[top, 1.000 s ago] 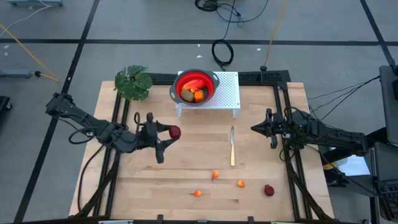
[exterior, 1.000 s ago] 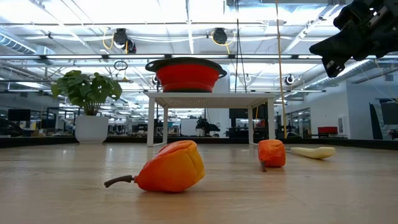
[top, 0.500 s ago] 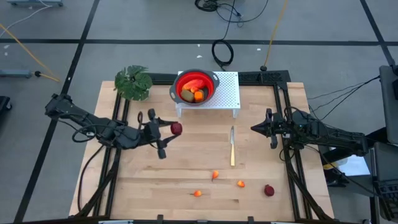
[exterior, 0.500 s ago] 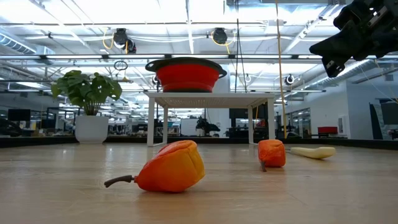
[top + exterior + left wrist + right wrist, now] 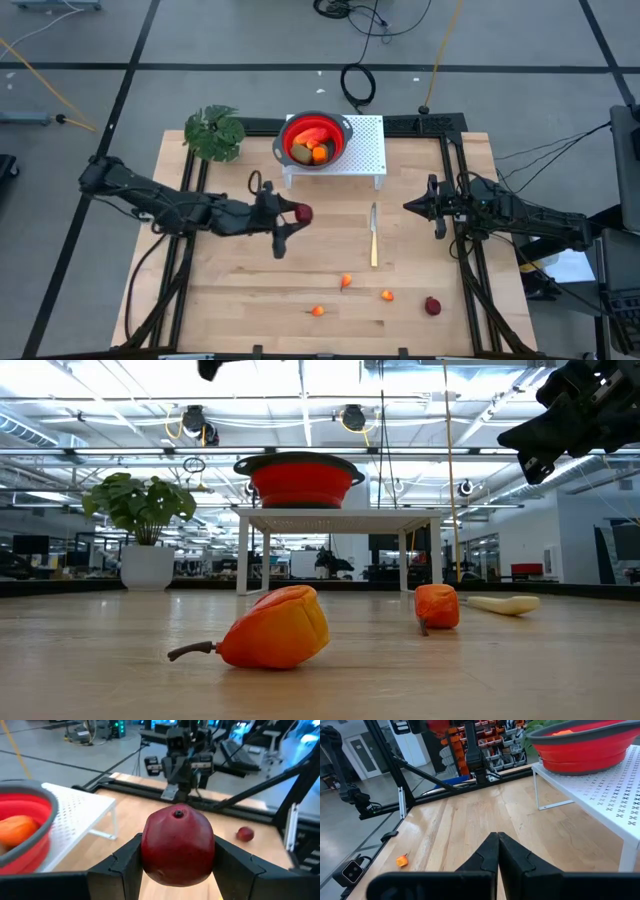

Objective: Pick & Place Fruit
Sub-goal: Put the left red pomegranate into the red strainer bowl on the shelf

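Your left hand (image 5: 291, 216) is clamped on the dark-red fruit (image 5: 303, 214), held between its fingers above the bench (image 5: 420, 210), near the red bowl (image 5: 315, 137)

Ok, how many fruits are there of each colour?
Orange fruits: 4
Dark-red fruits: 2, one held by the left gripper
Brown fruit: 1
Red-yellow fruit: 1
Total: 8
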Available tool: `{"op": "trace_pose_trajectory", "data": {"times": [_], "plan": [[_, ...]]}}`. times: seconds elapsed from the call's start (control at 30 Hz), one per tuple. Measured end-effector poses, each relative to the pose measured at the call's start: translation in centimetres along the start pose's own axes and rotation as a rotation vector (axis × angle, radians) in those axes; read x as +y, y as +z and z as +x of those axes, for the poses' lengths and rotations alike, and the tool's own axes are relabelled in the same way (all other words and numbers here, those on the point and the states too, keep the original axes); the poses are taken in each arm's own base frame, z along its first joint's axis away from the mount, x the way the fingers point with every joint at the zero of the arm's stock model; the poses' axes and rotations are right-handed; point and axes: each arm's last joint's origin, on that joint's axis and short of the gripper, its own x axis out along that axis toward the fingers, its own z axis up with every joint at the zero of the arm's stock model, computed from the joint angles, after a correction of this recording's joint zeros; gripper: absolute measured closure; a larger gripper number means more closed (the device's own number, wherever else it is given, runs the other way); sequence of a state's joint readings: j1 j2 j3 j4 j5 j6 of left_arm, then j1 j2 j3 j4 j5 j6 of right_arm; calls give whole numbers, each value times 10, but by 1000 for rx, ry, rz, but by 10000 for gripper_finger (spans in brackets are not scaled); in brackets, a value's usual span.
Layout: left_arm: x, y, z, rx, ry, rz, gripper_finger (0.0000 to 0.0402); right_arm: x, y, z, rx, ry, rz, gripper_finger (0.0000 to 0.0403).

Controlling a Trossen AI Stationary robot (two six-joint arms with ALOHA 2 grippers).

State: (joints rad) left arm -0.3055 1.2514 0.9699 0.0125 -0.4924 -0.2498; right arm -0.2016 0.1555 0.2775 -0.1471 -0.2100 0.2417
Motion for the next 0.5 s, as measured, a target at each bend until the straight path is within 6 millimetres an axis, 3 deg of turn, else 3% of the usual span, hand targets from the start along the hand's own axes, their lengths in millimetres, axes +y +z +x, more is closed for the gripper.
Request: {"op": "trace_pose_trajectory", "data": {"times": [0.23,0.5], "plan": [[13,6,24,-81,10,-85,204,0,0,0,0,0,0,403],[41,33,38,-144,118,-124,204,0,0,0,0,0,0,403]]}}
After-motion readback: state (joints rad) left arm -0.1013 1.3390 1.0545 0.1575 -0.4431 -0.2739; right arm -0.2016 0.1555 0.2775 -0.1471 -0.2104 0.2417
